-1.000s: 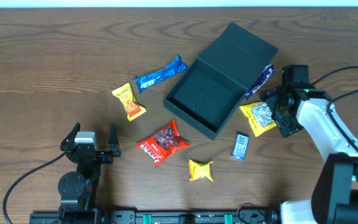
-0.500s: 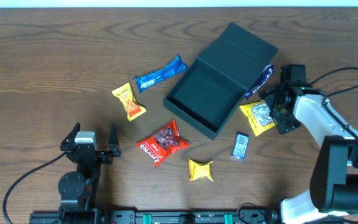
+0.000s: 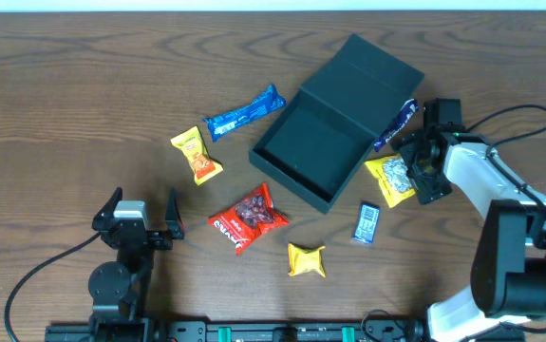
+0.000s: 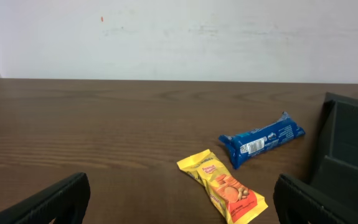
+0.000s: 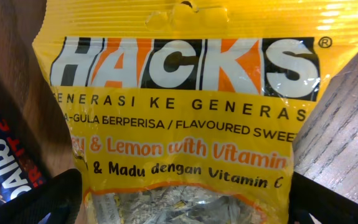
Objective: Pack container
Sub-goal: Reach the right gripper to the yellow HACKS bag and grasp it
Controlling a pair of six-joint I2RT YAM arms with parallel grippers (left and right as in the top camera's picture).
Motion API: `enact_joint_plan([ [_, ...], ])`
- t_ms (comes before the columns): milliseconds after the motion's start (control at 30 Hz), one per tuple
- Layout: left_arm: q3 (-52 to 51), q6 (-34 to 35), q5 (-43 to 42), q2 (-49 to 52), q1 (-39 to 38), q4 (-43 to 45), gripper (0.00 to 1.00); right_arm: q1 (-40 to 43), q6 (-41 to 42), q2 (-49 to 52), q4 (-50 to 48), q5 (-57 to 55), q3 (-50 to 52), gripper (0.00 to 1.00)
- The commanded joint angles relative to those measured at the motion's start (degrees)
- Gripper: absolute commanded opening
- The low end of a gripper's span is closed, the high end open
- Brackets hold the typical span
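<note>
Sitting open right of centre on the table (image 3: 83, 85), your container (image 3: 312, 142) holds nothing; seven packets (image 3: 246, 217) lie outside. Right fingers (image 5: 29, 199) spread wide astride the Hacks packet (image 5: 179, 124); left fingers (image 4: 48, 202) wide, empty.

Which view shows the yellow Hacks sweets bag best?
Right wrist: the Hacks bag fills the frame, label readable, between the fingers of the right claw. Overhead shows it small, beside the container. Left wrist does not show it.
</note>
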State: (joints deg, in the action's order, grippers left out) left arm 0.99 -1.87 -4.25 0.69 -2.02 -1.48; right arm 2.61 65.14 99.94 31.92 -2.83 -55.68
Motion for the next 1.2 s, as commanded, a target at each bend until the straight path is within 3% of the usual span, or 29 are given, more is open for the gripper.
enact_joint_plan([
  [0,-0.7,0.2,-0.7,-0.1,0.1,-2.6,0.95,-0.5,0.4,0.5,-0.2,-1.1,0.0,0.99],
  [167,-0.7,0.2,-0.7,-0.1,0.1,-2.5,0.95,-0.4,0.4,0.5,-1.3,-1.9,1.2,0.98],
  [333,-0.7,0.2,-0.7,-0.1,0.1,-2.5,0.95,-0.4,0.4,0.5,-1.7,-1.9,1.2,0.71],
  [533,-0.7,0.2,-0.7,-0.1,0.1,-2.5,0.95,-0.4,0.0,0.5,-1.4,-1.8,1.2,0.51],
  [933,-0.7,0.2,-0.7,-0.1,0.1,-2.5,0.95,-0.4,-3.1,-5.1,3.3,-1.7,1.2,0.38],
  [1033,-0.7,0.2,-0.7,-0.1,0.1,-2.6,0.95,-0.5,-4.4,-8.8,6.4,-1.6,1.2,0.42],
  [1167,-0.7,0.2,-0.7,-0.1,0.1,-2.6,0.95,-0.5,-6.4,-12.1,8.6,-1.4,1.1,0.38],
])
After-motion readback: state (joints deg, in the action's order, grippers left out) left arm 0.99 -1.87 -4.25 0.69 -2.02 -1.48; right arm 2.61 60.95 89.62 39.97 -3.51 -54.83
